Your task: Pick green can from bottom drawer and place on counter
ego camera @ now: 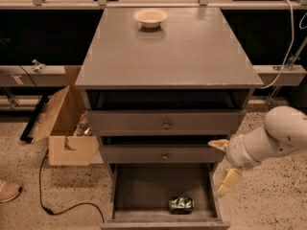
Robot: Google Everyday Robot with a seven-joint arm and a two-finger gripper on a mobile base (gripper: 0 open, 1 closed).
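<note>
The green can [181, 204] lies on its side on the floor of the open bottom drawer [144, 190], near the front right. My gripper [223, 166] hangs at the drawer's right edge, above and to the right of the can. Its two cream fingers are spread apart and hold nothing: one fingertip [218, 144] is at the middle drawer's right end, the other [229, 181] is over the bottom drawer's right wall. The grey counter [168, 51] tops the cabinet.
A cream bowl [150, 17] sits at the back of the counter. Two shallower drawers with round knobs [166, 125] are above the bottom drawer. An open cardboard box [64, 128], a black cable [48, 205] and a shoe [7, 190] are on the floor to the left.
</note>
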